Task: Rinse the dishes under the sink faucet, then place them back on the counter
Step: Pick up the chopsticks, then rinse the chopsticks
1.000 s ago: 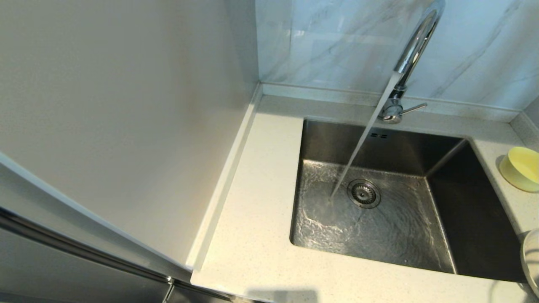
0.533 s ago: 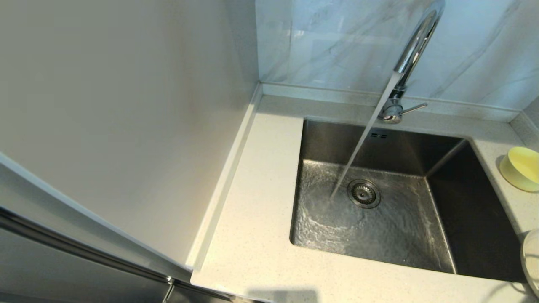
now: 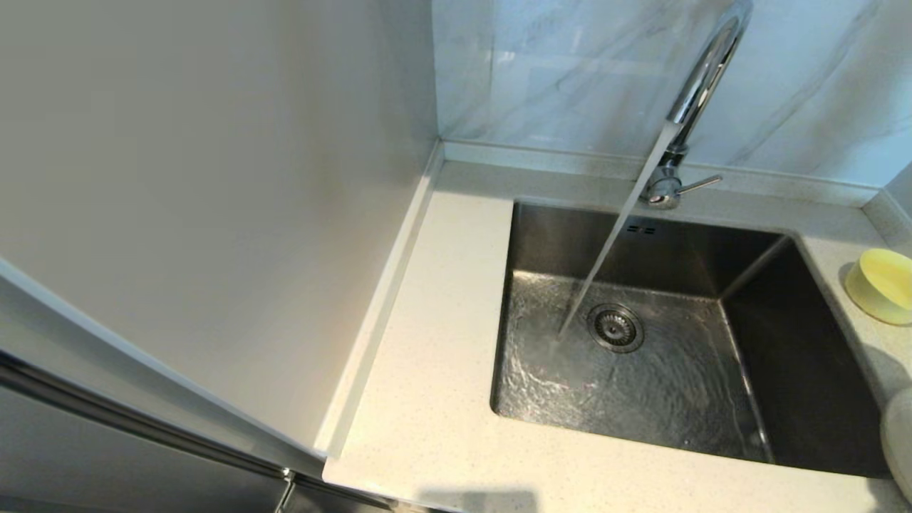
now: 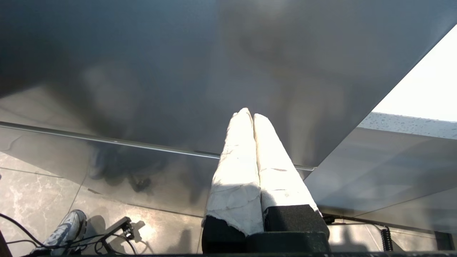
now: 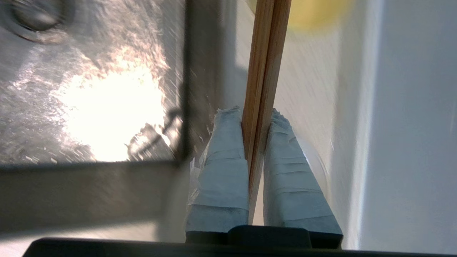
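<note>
Gleaming speckled counter (image 3: pixel 434 399) — marble-tiled wall (image 3: pixel 570 71) behind

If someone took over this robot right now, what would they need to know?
Right gripper: shut on the chopsticks, beside the sink over the counter.
Left gripper: shut, empty, parked low, away from the sink.
Bowl sits on the counter to the sink's right; the plate shows at the edge nearer the robot.
Faucet is running.
Which dishes are already rinsed can't be told; nothing is under the stream now.
</note>
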{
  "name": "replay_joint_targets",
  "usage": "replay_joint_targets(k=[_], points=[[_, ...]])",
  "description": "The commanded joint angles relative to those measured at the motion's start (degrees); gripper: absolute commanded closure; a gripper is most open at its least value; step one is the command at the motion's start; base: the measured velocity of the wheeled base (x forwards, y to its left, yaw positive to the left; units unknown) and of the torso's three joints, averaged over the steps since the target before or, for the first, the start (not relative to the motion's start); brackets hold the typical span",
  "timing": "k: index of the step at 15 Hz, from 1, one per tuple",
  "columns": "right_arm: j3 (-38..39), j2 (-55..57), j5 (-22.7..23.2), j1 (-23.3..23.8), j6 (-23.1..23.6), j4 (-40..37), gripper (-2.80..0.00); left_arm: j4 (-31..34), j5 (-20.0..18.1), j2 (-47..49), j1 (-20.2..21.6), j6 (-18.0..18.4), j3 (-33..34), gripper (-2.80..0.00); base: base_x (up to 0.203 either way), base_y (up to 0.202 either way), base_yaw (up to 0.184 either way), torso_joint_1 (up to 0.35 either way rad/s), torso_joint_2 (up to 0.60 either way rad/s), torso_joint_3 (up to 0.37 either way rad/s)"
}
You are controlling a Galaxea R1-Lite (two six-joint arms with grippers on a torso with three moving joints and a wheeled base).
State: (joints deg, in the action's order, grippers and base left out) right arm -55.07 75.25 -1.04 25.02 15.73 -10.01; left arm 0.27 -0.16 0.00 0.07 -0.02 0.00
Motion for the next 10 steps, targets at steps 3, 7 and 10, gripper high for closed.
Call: replay_joint_targets(k=[3, 7, 10], points=[[-1.0, 2.2, -14.3, -23.9, -3.1, 7.8, 0.0, 0.0, 0.1, 0.0, 0.0, 0.0, 0.0, 0.0, 0.0, 0.0, 0.0, 0.0, 0.0, 0.0], [1.1, 10.1, -28.9, -40.2, -5.7, 21.0, 0.0, 0.0, 0.1, 0.0, 0.0, 0.0, 0.0, 0.0, 0.0, 0.0, 0.0, 0.0, 0.0, 0.0], [4.5, 13.6, -31.4, -44.8, -6.0, 27.8, 0.0, 0.0, 0.0, 0.0, 0.0, 0.0, 0.0, 0.0, 0.0, 0.0, 0.0, 0.0, 0.0, 0.0]])
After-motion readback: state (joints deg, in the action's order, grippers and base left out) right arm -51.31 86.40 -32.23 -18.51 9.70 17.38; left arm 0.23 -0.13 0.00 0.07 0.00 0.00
